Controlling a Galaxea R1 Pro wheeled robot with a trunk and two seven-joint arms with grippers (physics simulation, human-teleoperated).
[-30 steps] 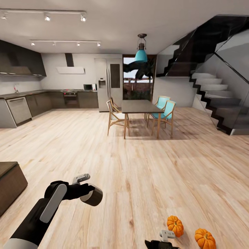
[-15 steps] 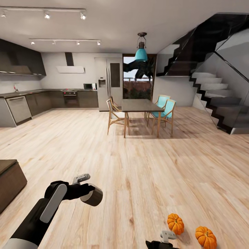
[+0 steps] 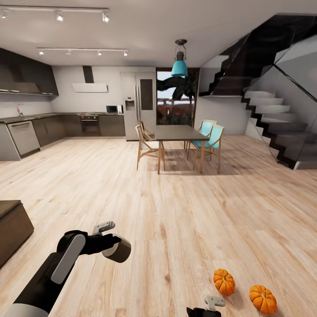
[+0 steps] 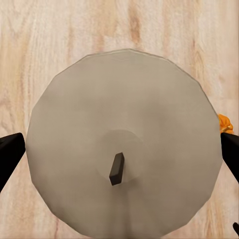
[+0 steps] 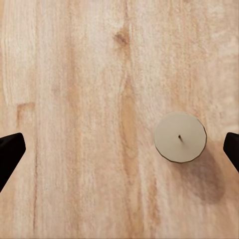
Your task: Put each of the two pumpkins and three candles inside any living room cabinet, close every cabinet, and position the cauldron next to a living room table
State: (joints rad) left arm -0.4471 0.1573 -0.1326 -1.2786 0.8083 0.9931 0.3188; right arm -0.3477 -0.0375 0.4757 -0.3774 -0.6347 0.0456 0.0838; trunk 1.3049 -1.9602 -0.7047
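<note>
In the head view my left gripper (image 3: 115, 249) hangs above the floor, shut on a pale grey candle (image 3: 118, 251). Seen from the left wrist, the candle's round top and dark wick (image 4: 117, 168) span the gap between the black fingertips (image 4: 10, 154). Two orange pumpkins (image 3: 224, 281) (image 3: 263, 299) lie on the wood floor at the lower right, beside my right gripper (image 3: 208, 307). The right gripper (image 5: 119, 152) is open above bare floor, with another candle (image 5: 179, 136) standing below it, nearer one fingertip. A dark-brown cabinet (image 3: 12, 226) end sits at the left edge. The cauldron is out of view.
A dining table (image 3: 179, 133) with wooden and teal chairs stands mid-room ahead. The kitchen counters (image 3: 26, 132) run along the far left, a fridge (image 3: 140, 105) at the back, and stairs (image 3: 273, 123) on the right. Wide wood floor lies between me and the table.
The whole picture has shifted slightly, so the camera moved. Both arms hold the same pose, and the candle stays in the left gripper.
</note>
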